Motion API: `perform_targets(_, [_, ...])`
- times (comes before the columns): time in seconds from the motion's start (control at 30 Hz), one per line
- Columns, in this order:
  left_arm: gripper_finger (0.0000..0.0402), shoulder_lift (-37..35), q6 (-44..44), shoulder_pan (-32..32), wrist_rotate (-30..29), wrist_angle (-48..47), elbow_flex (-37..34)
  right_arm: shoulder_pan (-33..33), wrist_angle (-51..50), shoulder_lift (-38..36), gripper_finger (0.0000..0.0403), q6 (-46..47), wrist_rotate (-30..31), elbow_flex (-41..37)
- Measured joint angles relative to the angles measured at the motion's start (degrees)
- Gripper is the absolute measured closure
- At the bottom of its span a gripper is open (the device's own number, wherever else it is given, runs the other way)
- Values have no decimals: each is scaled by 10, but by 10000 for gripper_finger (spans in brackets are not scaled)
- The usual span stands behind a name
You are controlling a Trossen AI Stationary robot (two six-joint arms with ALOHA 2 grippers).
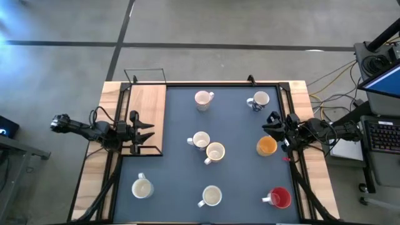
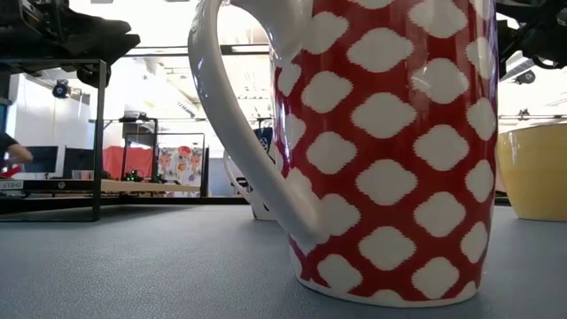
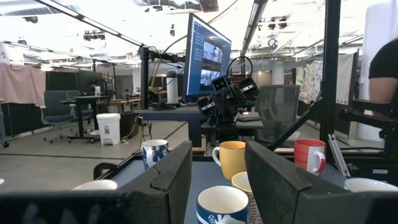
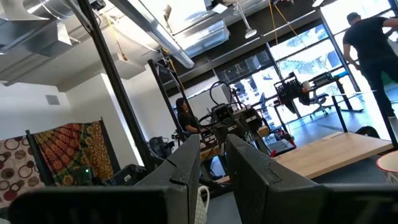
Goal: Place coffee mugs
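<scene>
Eight mugs stand on their bases on the dark mat. In the high view there are a white mug (image 1: 203, 99), a blue-marked mug (image 1: 259, 100), a white mug (image 1: 200, 140) beside a cream mug (image 1: 214, 153), an orange mug (image 1: 267, 146), two white mugs (image 1: 142, 187) (image 1: 211, 196) and a red mug (image 1: 279, 198). The white mug at the near middle has a red pattern outside and fills the low view. My left gripper (image 1: 150, 132) (image 3: 217, 162) is open over the wooden board. My right gripper (image 1: 270, 124) (image 4: 212, 155) is nearly shut, raised just beyond the orange mug.
A wooden board (image 1: 149, 103) with a black wire frame (image 1: 145, 76) lies along the mat's left side. The table's black rails (image 1: 292, 100) border the mat. A monitor (image 3: 208, 53) and a person (image 4: 373, 43) are in the room beyond the table.
</scene>
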Motion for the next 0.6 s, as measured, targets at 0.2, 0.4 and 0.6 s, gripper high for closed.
perform_targets(0.2, [269,0,0,0,0,0,0,0,0,0,335,0,0,0])
perform_targets(0.4, [269,0,0,0,0,0,0,0,0,0,335,0,0,0])
perform_targets(0.6, [269,0,0,0,0,0,0,0,0,0,335,0,11,0])
